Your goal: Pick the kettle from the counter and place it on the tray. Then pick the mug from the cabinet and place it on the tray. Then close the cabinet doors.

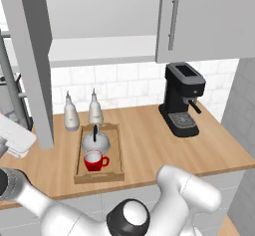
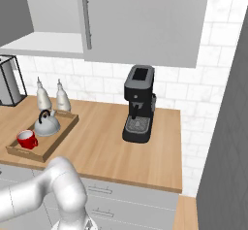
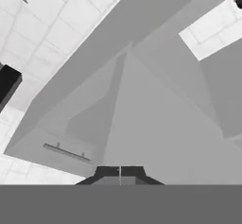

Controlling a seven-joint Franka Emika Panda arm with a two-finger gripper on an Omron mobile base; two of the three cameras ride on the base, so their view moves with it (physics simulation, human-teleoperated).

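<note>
We see the open left cabinet door (image 1: 31, 56) jutting over the counter (image 1: 149, 145); two bottles (image 1: 82, 111) back the tray (image 1: 78, 170), and bare wood separates it from the coffee machine (image 1: 182, 98).

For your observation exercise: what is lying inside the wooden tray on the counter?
The tray holds the kettle and the red mug. The tray floor beneath them is bare wood.

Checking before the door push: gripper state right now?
Gripper: closed, fingertips together, holding nothing, up by the grey cabinet door.
</note>
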